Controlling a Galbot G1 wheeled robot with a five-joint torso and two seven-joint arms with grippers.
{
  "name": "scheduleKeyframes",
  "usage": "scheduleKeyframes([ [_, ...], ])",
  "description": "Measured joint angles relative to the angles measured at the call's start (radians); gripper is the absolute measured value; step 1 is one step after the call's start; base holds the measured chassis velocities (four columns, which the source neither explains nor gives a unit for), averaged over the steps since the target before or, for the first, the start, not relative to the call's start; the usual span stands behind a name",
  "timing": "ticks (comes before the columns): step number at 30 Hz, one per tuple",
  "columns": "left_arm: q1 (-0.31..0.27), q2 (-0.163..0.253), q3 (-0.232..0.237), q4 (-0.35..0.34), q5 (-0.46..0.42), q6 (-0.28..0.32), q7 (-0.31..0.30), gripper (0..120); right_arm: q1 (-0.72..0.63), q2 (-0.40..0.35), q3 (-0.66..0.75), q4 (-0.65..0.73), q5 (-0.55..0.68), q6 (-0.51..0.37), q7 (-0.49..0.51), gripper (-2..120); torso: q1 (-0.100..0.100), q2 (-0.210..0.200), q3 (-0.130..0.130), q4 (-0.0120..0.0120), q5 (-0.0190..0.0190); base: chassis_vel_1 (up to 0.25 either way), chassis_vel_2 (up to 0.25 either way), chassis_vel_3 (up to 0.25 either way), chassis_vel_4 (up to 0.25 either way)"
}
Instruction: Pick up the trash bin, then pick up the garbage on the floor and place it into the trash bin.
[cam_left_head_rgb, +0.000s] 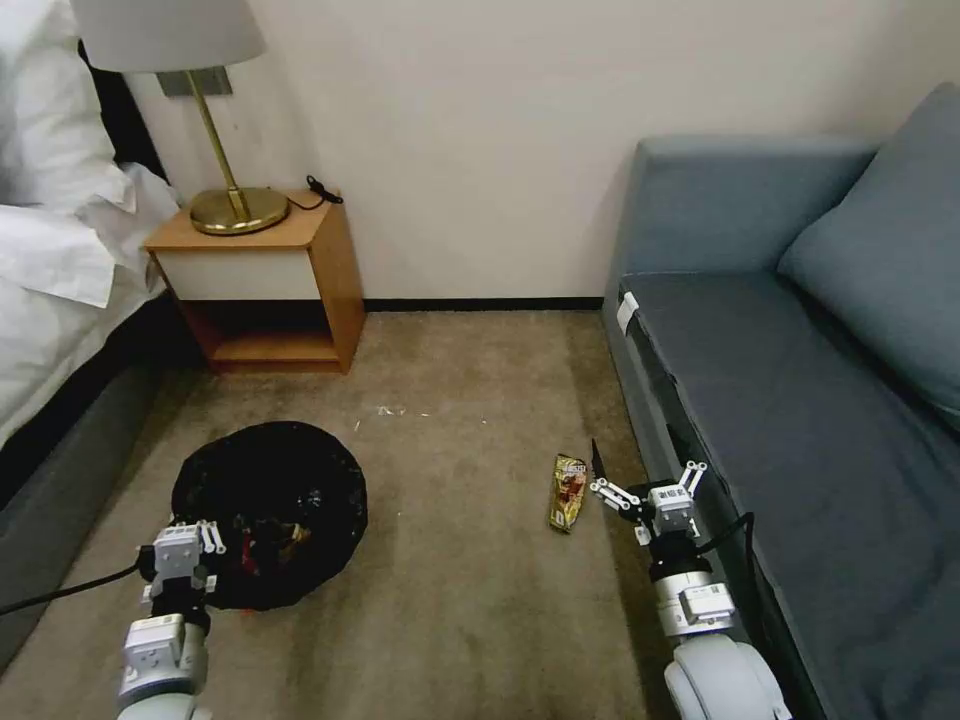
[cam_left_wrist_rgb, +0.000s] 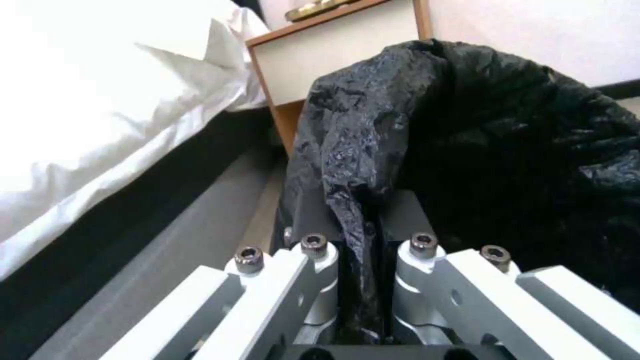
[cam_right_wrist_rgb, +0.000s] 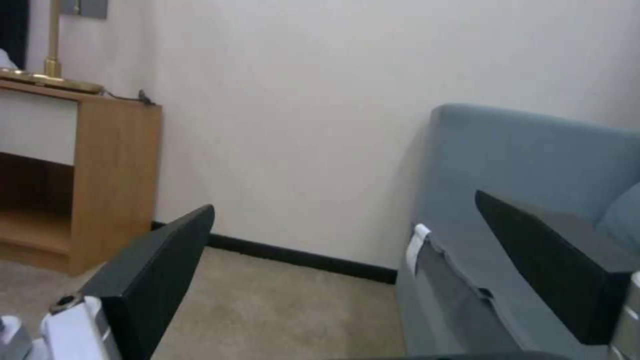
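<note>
Trash bin (cam_left_head_rgb: 268, 510) body — hidden under liner (cam_left_wrist_rgb: 360, 130)

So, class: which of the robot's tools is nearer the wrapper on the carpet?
Right. The right tool, open, sits just beside the wrapper; the left tool is across the carpet, clamped on the trash bin.

Floor's a tan carpet (cam_left_head_rgb: 460, 600) running between the bed at 9 o'clock and the sofa at 3. On it: the trash bin (cam_left_head_rgb: 268, 510) with its black bag, sitting around 7 o'clock, stuff visible inside. One yellow-green wrapper (cam_left_head_rgb: 568, 492) lies flat at about 5 o'clock, just beside the sofa base. A wooden nightstand (cam_left_head_rgb: 265, 285) stands on the carpet up at 11 o'clock against the wall.
</note>
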Motion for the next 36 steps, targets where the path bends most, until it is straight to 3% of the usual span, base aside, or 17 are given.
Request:
scheduleKeyframes([
  [18,0.003,-0.008,-0.002,-0.002,0.000,-0.009,-0.001,7,0.020,-0.006,-0.064,-0.026,-0.001,0.004,0.013,100,0.000,0.000,0.000,-0.0001,0.0001,-0.104,0.108,0.106,-0.109],
  [25,0.002,-0.009,-0.002,-0.002,0.003,-0.009,-0.002,7,0.083,-0.061,-0.136,-0.043,0.050,-0.065,0.013,100,0.000,0.000,0.000,-0.0002,0.0001,-0.022,0.023,0.028,-0.031],
  [30,0.001,-0.009,-0.002,-0.002,0.006,-0.009,-0.002,7,0.177,-0.144,-0.230,-0.079,0.168,-0.232,0.041,100,0.000,0.000,0.000,-0.0002,0.0002,0.000,0.000,0.000,0.000],
  [31,0.001,-0.009,-0.002,-0.002,0.007,-0.009,-0.002,7,0.226,-0.180,-0.268,-0.084,0.251,-0.381,0.053,100,0.000,0.000,0.000,-0.0001,0.0001,0.000,0.000,0.000,0.000],
  [32,0.001,-0.009,-0.002,-0.002,0.007,-0.009,-0.002,7,0.226,-0.180,-0.268,-0.084,0.251,-0.381,0.053,100,0.000,0.000,0.000,-0.0001,0.0001,0.000,0.000,0.000,0.000],
  [33,0.001,-0.008,-0.002,-0.002,0.006,-0.007,-0.002,7,0.268,-0.203,-0.294,-0.087,0.326,-0.499,0.063,100,0.000,0.000,0.000,0.0000,0.0002,0.000,0.000,0.000,0.000],
  [34,0.001,-0.008,-0.003,-0.002,0.006,-0.007,-0.002,7,0.283,-0.211,-0.303,-0.089,0.356,-0.538,0.066,100,0.000,0.000,0.000,-0.0002,0.0002,0.000,0.000,0.000,0.000],
  [35,0.000,-0.006,-0.003,-0.002,0.005,-0.004,-0.002,7,0.355,-0.241,-0.340,-0.108,0.490,-0.707,0.077,100,0.000,0.000,0.000,-0.0001,0.0001,0.000,0.000,0.000,0.000],
  [36,0.000,-0.006,-0.004,-0.003,0.005,-0.003,-0.002,7,0.400,-0.255,-0.363,-0.129,0.567,-0.790,0.084,100,0.000,0.000,0.000,0.0000,0.0000,0.000,0.000,0.000,0.000],
])
